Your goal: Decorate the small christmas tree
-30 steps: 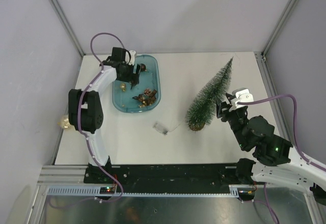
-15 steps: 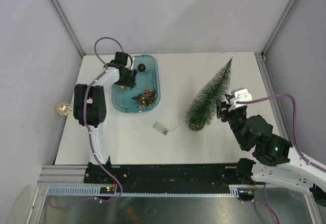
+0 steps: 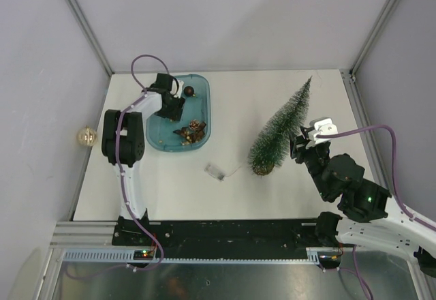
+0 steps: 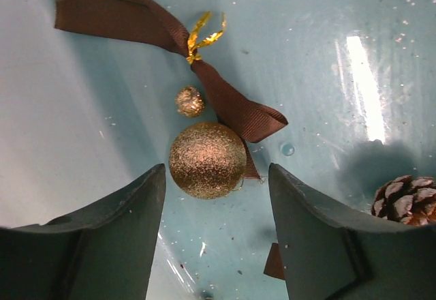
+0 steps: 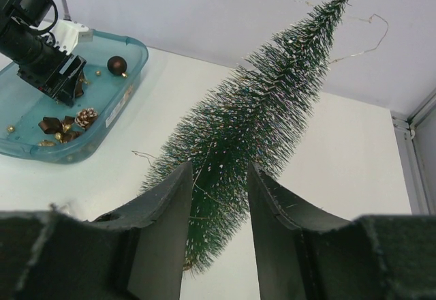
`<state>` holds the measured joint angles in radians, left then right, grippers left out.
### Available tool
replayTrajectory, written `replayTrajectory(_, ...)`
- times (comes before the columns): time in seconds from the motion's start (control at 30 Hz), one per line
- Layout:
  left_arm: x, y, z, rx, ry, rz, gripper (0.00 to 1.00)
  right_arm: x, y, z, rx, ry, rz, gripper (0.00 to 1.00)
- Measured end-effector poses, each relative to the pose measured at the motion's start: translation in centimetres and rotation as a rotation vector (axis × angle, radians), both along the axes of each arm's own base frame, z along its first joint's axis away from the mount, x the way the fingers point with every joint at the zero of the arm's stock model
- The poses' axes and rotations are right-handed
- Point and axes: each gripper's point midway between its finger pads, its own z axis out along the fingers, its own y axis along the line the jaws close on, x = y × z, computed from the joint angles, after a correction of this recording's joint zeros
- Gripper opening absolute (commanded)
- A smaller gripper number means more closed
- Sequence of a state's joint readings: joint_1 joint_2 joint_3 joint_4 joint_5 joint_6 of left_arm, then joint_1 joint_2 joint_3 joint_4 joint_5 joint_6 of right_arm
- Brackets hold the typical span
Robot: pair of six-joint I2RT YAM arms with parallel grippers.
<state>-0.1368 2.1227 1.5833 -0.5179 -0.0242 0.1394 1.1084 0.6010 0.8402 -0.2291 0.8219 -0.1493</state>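
1. Okay, left pincer [image 4: 216, 170] is down in the glossy blue plastic tray [image 3: 206, 102], jaws apart around a round gold glitter ball [image 4: 207, 159], with a gap on each side.
2. Brown ribbed ribbon [image 4: 122, 20], a tiny gold bead [image 4: 190, 101] and a scaly pine cone [image 4: 403, 199] lie nearby.
3. Small christmas tree [image 3: 279, 126] is a slim bristly cone with frosted tips, its base on the white desk [image 3: 245, 102], right of the tray, leaning.
4. Right pincer [image 5: 216, 177] is at the tree's lower bristles with a narrow gap between its jaws; can't tell if it's clamped.
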Motion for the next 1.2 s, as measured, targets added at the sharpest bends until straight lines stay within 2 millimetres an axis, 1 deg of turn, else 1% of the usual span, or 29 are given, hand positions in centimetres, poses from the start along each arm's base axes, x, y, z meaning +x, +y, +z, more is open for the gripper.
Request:
replayTrajectory(0.07, -0.1, -0.4, -0.1, -0.02, 0.003, -0.012, 0.62, 0.0, 0.0, -0.1, 0.0, 0.002, 0.0, 0.42)
replayTrajectory(0.2, -0.4, -1.0, -0.2, -0.052, 0.009, -0.031, 0.51, 0.0, 0.1, -0.1, 0.0, 0.005, 0.003, 0.41)
replayTrajectory(0.27, -0.5, -1.2, -0.2, -0.062, 0.012, -0.037, 0.44, -0.1, 0.2, -0.1, 0.003, 0.006, 0.008, 0.41)
replayTrajectory(0.33, -0.5, -1.4, -0.2, -0.072, 0.013, -0.043, 0.33, -0.1, 0.2, -0.1, 0.004, 0.006, 0.011, 0.41)
replayTrajectory(0.4, -0.6, -1.6, -0.2, -0.079, 0.014, -0.047, 0.27, -0.1, 0.3, -0.1, 0.006, 0.007, 0.014, 0.41)
replayTrajectory(0.53, -1.1, -2.1, 0.3, -0.11, 0.016, -0.063, 0.25, -0.1, 0.3, -0.2, 0.006, 0.008, 0.018, 0.41)
replayTrajectory(0.6, -1.5, -2.5, 1.3, -0.133, 0.006, -0.077, 0.26, -0.1, 0.3, -0.2, 0.005, 0.008, 0.017, 0.41)
replayTrajectory(0.67, -1.9, -3.0, 3.3, -0.163, -0.022, -0.094, 0.26, -0.1, 0.3, -0.2, 0.005, 0.008, 0.014, 0.41)
replayTrajectory(0.73, -2.0, -3.6, 6.0, -0.195, -0.068, -0.114, 0.27, 0.0, 0.2, -0.2, 0.005, 0.008, 0.011, 0.41)
replayTrajectory(0.87, -2.9, -5.5, 13.7, -0.298, -0.211, -0.182, 0.28, 0.2, -0.1, -0.2, 0.003, 0.009, -0.004, 0.41)
replayTrajectory(0.9, -3.4, -6.1, 15.7, -0.332, -0.246, -0.205, 0.29, 0.2, -0.3, -0.3, 0.001, 0.01, -0.01, 0.42)
replayTrajectory(0.93, -3.9, -6.7, 17.3, -0.361, -0.273, -0.225, 0.29, 0.3, -0.4, -0.3, 0.002, 0.01, -0.015, 0.42)
replayTrajectory(1.0, -5.6, -8.4, 21.0, -0.455, -0.323, -0.288, 0.3, 0.4, -0.9, -0.2, 0.004, 0.008, -0.039, 0.43)
replayTrajectory(1.03, -6.4, -9.2, 22.2, -0.492, -0.334, -0.316, 0.3, 0.5, -1.1, -0.2, 0.007, 0.007, -0.05, 0.43)
replayTrajectory(1.1, -8.5, -11.7, 24.6, -0.594, -0.337, -0.395, 0.3, 0.6, -1.9, 0.0, 0.017, 0.003, -0.082, 0.43)
replayTrajectory(1.13, -9.3, -12.7, 25.3, -0.631, -0.329, -0.428, 0.31, 0.6, -2.3, 0.1, 0.022, 0.002, -0.097, 0.43)
replayTrajectory(1.17, -10.4, -14.3, 26.0, -0.683, -0.308, -0.473, 0.31, 0.7, -2.7, 0.1, 0.028, 0.0, -0.115, 0.43)
replayTrajectory(1.2, -11.0, -15.3, 26.4, -0.712, -0.295, -0.501, 0.31, 0.7, -3.0, 0.2, 0.031, -0.001, -0.127, 0.43)
